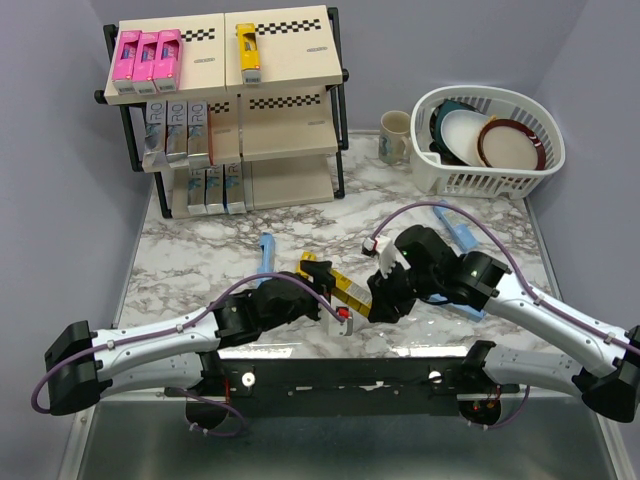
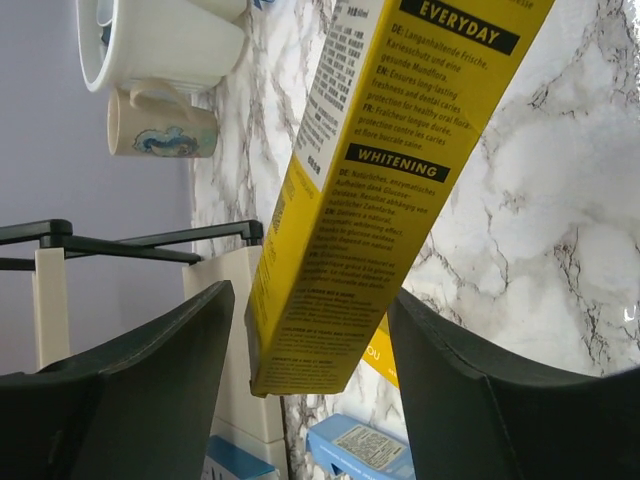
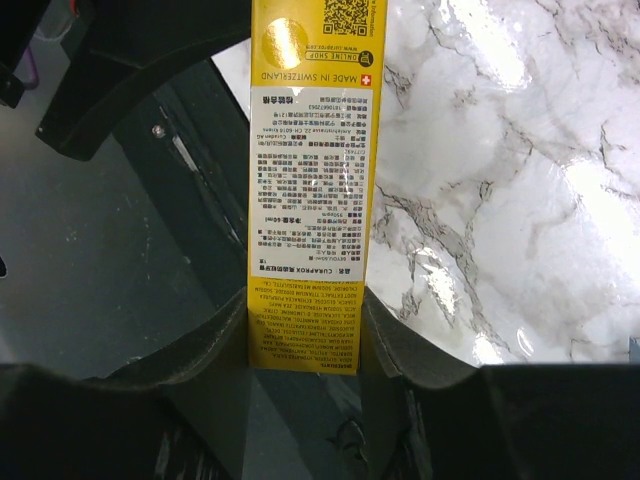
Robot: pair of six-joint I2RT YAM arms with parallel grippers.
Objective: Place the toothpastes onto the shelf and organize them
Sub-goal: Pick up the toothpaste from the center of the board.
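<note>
A yellow toothpaste carton (image 3: 310, 200) is held at one end by my right gripper (image 3: 305, 310), which is shut on it. Its other end (image 2: 380, 200) hangs between the fingers of my left gripper (image 2: 310, 300). That gripper is open, with a gap showing at its left finger (image 2: 170, 370). In the top view both grippers (image 1: 325, 303) (image 1: 378, 297) meet over this carton (image 1: 342, 287) at the table's near middle. A second yellow carton (image 2: 385, 358) lies underneath. The shelf (image 1: 285, 130) at the back left holds pink (image 1: 147, 55), yellow (image 1: 247, 48), silver and blue cartons.
A light blue carton (image 1: 265, 252) lies on the marble table, and two more (image 1: 455, 228) lie by the right arm. A mug (image 1: 395, 135) and a white dish basket (image 1: 490, 165) holding plates stand at the back right.
</note>
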